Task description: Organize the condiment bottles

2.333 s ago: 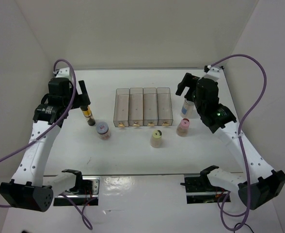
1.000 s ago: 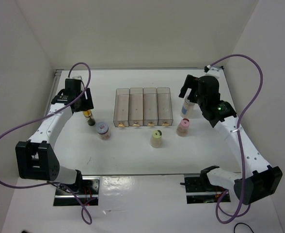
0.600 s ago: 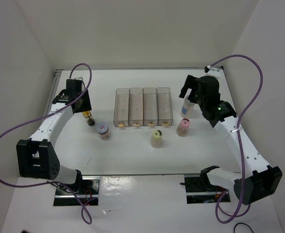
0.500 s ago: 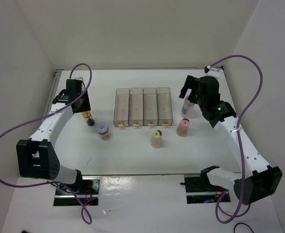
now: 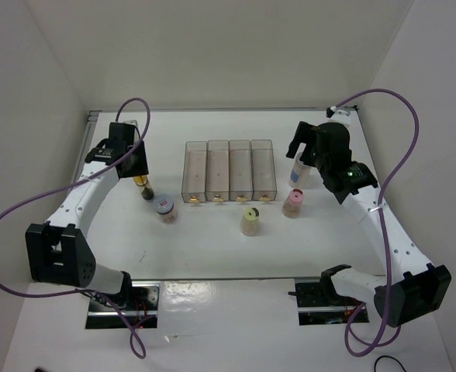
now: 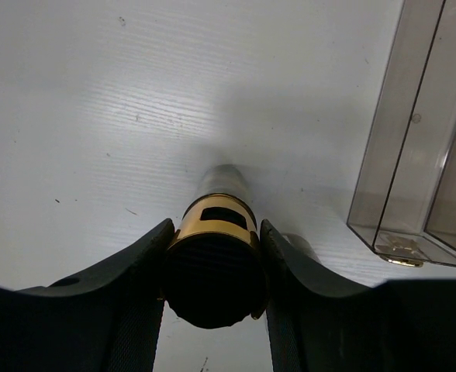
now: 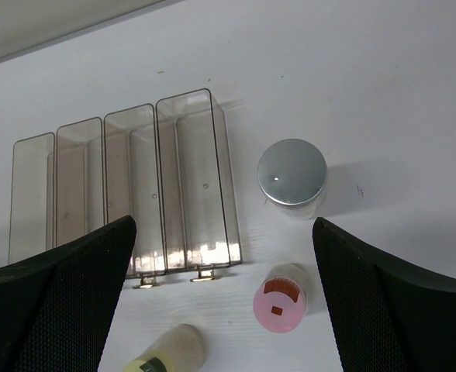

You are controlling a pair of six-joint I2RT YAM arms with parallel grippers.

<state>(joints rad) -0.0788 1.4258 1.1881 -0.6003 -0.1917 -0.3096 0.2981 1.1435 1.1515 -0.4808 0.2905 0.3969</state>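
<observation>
Slim amber glass bottle with ribbed black cap [image 6: 212, 291]: standing upright at 9 o'clock of the clear four-slot plastic rack [image 5: 229, 170], near it but not touching. Whether the base is resting on the white table [image 5: 212, 248] or just off it, cannot tell.

Left gripper [image 6: 215, 232]: clenching the bottle from both sides, pads pressing high up at the cap and gold collar, body hanging free below.

Risks from here, judging only:
- Gripping this high, risking the bottle swinging or pivoting on a fast lift, then arriving tilted at the slot.
- Aiming at a narrow slot, risking the base catching a rack wall and shoving the light rack or levering the bottle out of the pads.
- Passing close to the white-lidded brown jar [image 5: 164, 207] sitting at 5 o'clock of the bottle, risking tipping it on a low exit.

Right gripper [image 7: 222, 223]: released, jaws gaping wide, hovering above the grey-lidded blue-labelled jar [image 7: 291, 174] at 3 o'clock of the rack, gripping nothing. Pink jar [image 7: 281, 298] sitting at 6 o'clock of that one, cream jar with dark-dotted lid [image 5: 250, 221] at 6 o'clock of the rack. Right arm holding still, so little risk of a wrist clash.
</observation>
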